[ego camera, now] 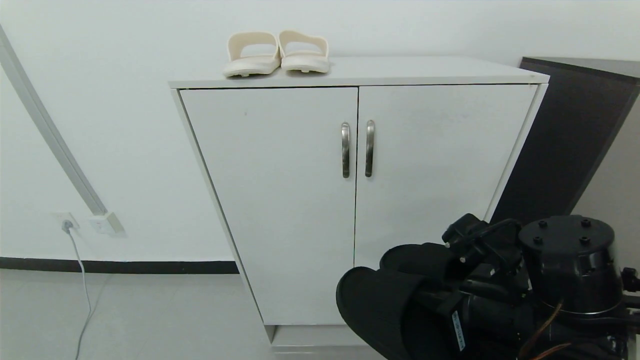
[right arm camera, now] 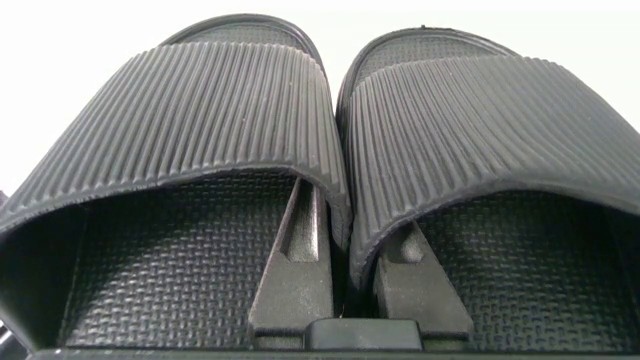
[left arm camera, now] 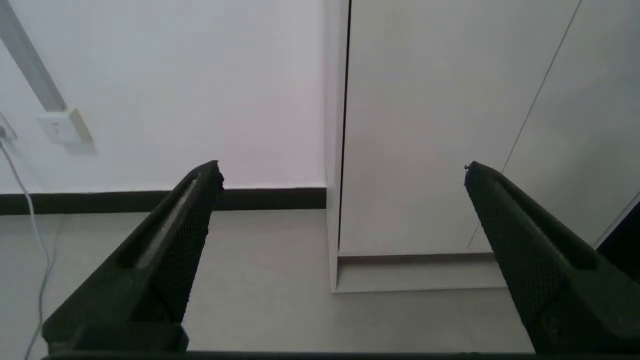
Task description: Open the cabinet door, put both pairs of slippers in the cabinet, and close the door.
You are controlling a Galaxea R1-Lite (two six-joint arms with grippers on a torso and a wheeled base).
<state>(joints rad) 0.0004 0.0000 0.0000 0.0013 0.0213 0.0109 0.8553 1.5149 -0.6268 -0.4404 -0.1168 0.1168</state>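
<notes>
Two pairs of slippers are in sight; the cream slippers [ego camera: 277, 54] sit side by side on top of the white cabinet [ego camera: 280, 200], at its front edge and toward the left front corner. The black slippers [ego camera: 395, 295] are held off the floor before the lower part of the right door [ego camera: 440, 165]; whether they touch it, I cannot tell. Both doors are closed; the left door [ego camera: 275, 190] and the right one meet at the middle seam, where two upright metal handles [ego camera: 345, 150] stand just beside each other. The right gripper [right arm camera: 350, 225] has one finger inside each black slipper, clamped on the two inner side walls pressed together. The left gripper [left arm camera: 340, 175] is low, its fingers spread wide apart, facing the cabinet's lower left front corner. On the wall to the left, a socket [ego camera: 65, 222] has a grey cable [ego camera: 85, 290] trailing down to the floor.
</notes>
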